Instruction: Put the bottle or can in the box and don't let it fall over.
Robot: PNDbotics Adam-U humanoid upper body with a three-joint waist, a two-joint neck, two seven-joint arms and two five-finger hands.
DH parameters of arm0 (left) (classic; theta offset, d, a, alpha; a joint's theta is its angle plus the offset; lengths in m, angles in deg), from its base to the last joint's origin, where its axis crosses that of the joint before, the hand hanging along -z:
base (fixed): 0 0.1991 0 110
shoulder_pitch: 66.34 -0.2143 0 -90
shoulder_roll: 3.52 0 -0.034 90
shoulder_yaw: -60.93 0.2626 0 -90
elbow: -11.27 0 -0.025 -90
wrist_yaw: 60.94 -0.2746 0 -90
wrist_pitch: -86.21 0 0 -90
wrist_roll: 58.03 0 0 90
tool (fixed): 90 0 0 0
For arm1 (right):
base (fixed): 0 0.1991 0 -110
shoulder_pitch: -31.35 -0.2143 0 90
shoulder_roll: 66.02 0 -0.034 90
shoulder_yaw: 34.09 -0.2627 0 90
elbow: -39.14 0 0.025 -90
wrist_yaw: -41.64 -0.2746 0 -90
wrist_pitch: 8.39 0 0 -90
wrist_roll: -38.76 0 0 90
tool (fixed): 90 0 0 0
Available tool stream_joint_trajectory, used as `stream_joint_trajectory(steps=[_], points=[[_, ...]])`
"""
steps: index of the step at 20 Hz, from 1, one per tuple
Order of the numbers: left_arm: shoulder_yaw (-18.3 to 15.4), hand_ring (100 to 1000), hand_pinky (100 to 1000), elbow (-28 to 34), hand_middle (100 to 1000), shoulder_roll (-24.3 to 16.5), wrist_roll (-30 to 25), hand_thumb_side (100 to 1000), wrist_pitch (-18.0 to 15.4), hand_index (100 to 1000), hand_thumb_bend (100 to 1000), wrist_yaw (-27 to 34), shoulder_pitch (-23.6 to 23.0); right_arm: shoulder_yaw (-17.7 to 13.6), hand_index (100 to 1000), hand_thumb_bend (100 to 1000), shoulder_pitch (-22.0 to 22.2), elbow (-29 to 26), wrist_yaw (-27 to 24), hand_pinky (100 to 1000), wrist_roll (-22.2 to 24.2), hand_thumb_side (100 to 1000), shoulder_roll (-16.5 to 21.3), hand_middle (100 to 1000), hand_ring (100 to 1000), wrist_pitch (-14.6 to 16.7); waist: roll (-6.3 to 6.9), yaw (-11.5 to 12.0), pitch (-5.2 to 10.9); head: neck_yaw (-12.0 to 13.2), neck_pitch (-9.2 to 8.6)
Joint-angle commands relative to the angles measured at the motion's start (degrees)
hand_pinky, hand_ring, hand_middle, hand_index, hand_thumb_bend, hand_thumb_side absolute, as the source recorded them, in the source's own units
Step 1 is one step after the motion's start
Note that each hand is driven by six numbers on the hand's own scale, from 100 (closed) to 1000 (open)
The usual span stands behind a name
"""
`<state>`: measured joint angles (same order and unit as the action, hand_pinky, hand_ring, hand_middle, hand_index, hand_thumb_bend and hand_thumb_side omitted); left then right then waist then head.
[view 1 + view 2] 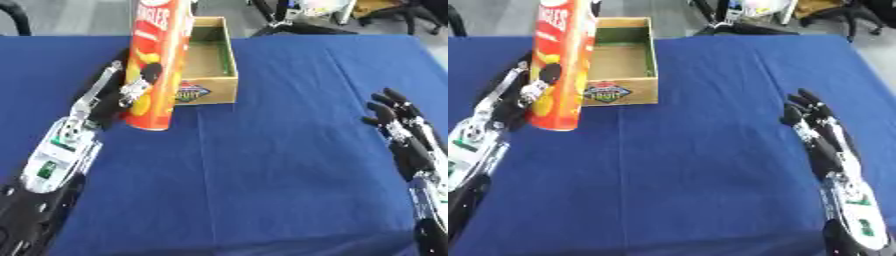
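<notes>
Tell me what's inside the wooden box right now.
The wooden box shows a bare floor and a green inner wall; nothing visible inside. The chip can, held by the left hand, covers its left side, so that part is hidden.

Bright even light, probably from overhead, faint shadows on blue tablecloth [289, 150], soft blur throughout

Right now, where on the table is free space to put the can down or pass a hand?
Free: the blue cloth between both hands, and the wooden box floor. Crowded: the left side, where the left hand holds the can beside the box. The right hand hovers at the right edge.
</notes>
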<state>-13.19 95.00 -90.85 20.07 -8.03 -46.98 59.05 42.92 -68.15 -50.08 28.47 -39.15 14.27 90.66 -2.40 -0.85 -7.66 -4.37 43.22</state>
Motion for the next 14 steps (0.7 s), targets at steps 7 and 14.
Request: stream_joint_trajectory(steps=[7, 14], points=[[-3.2, 347, 174, -0.8, 309, -1.8, 2.7, 458, -0.5, 830, 100, -0.8, 2.8, -0.2, 924, 561, -0.3, -1.0, 0.0, 794, 0.1, 431, 0.7, 844, 887, 0.0, 0.16, -0.3, 0.91, -0.3, -0.59], [-4.6, 355, 179, -3.8, 314, -2.3, 4.4, 439, -1.8, 827, 100, -3.6, 5.4, -0.1, 924, 560, -0.3, -0.9, -0.1, 795, 0.2, 431, 0.8, 844, 887, 0.0, 0.20, -0.6, 0.81, -0.6, -0.78]])
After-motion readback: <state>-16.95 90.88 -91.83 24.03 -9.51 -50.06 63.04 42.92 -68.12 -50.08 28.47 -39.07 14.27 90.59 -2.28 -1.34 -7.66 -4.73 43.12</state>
